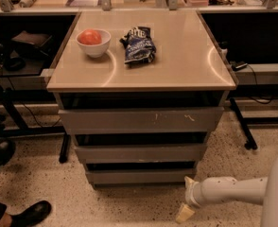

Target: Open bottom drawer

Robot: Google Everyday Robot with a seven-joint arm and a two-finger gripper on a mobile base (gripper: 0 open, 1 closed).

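The bottom drawer (140,176) is the lowest and narrowest of three flat grey fronts under the beige cabinet top, and it sits pushed in. The middle drawer (140,152) and the scratched top drawer (140,120) are above it. My gripper (185,211) is low at the bottom right, just above the floor, below the bottom drawer's right corner. It hangs off a white arm (233,190) that reaches in from the right.
A white bowl with a red fruit (93,42) and a dark chip bag (138,45) lie on the cabinet top (186,60). Desk legs (243,126) and cables flank the cabinet. A person's black shoe (32,214) is on the speckled floor at bottom left.
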